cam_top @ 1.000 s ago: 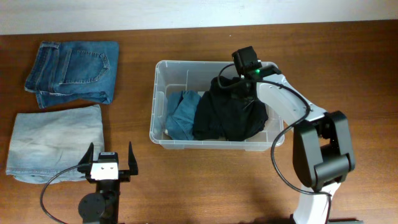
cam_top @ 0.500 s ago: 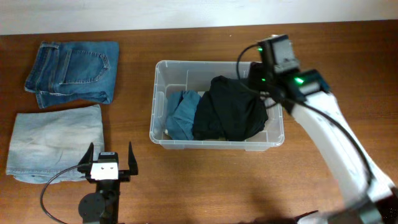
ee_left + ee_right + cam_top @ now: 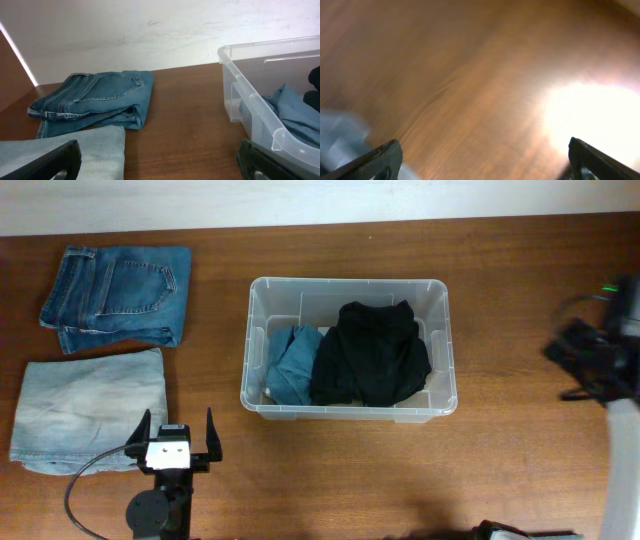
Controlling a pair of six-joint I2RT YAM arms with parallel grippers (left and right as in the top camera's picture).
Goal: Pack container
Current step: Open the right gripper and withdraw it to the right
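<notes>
The clear plastic container stands mid-table and holds a black garment and a folded blue one. In the left wrist view the container is at the right. My left gripper rests open near the front edge, beside the light-blue jeans, with nothing between its fingers. My right gripper is a blur at the table's right edge, well clear of the container. Its wrist view shows the fingers wide apart over bare wood, holding nothing.
Folded dark-blue jeans lie at the back left, also seen from the left wrist as dark-blue jeans. The light-blue jeans lie just to the left of the left gripper. A pale wall runs along the table's far edge.
My right gripper opened over the container, let go of the black garment, and swung away to the right edge of the table. The left arm has not moved.
</notes>
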